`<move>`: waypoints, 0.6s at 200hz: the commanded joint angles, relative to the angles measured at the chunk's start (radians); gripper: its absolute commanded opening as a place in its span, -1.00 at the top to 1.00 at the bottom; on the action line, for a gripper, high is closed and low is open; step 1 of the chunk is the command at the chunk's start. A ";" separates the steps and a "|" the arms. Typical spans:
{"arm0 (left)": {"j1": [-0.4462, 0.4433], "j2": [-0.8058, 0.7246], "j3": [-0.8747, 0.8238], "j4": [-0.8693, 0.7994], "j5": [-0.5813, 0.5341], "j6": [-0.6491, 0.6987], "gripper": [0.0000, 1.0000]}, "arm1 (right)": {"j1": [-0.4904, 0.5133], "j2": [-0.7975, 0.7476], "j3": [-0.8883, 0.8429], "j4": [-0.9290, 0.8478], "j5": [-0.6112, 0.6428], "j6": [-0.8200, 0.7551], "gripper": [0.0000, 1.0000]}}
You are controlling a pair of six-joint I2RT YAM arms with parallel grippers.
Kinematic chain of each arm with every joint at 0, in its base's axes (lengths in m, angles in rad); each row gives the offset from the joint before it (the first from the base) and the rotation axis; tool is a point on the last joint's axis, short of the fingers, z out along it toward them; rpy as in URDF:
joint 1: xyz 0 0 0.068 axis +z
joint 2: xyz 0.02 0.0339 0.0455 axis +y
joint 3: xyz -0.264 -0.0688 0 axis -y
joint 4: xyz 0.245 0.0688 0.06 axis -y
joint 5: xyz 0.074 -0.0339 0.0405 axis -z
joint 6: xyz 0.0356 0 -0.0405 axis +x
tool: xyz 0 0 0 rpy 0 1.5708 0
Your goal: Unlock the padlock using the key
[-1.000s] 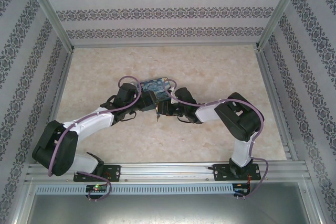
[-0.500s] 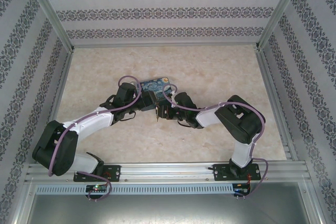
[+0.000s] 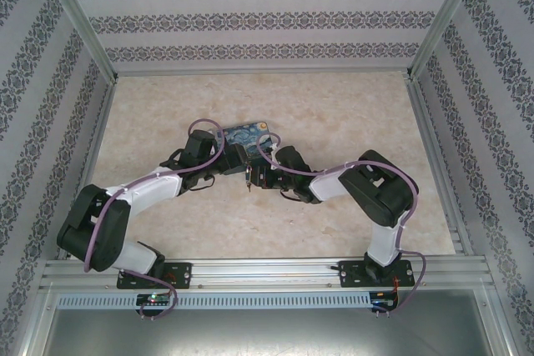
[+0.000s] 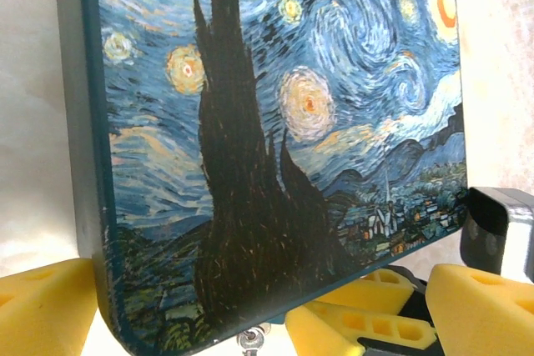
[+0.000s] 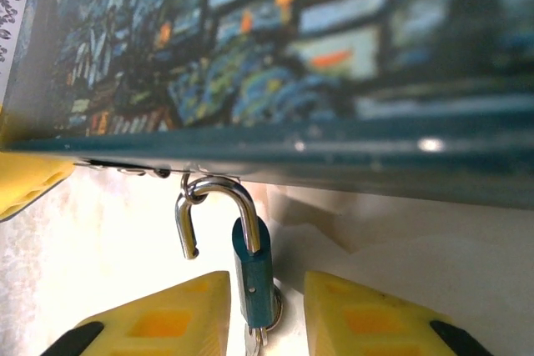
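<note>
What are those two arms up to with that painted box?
Two robot arms are working on a tiny blue padlock hanging from the edge of a painted tin box. The left arm's fingers stand wide apart on either side of the box. The right arm's fingers flank the lock body, with what looks like the key at its bottom. One end of the shackle hangs free, so the lock looks open.

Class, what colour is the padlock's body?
Blue padlock body, clearest in the right wrist view.

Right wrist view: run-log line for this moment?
padlock: shackle open, hanging from tin box | right gripper: fingers flank padlock | left gripper: open around tin box
</note>
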 commanded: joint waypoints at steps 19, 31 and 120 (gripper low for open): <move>-0.002 0.027 0.015 0.099 0.082 0.002 -0.99 | 0.034 0.022 -0.001 -0.050 -0.041 0.025 0.51; -0.001 0.028 0.010 0.110 0.089 -0.001 -0.99 | 0.034 0.001 -0.016 -0.045 -0.027 0.037 0.33; -0.001 0.033 -0.026 0.180 0.114 -0.040 -0.99 | 0.101 -0.167 -0.222 0.096 0.222 0.223 0.19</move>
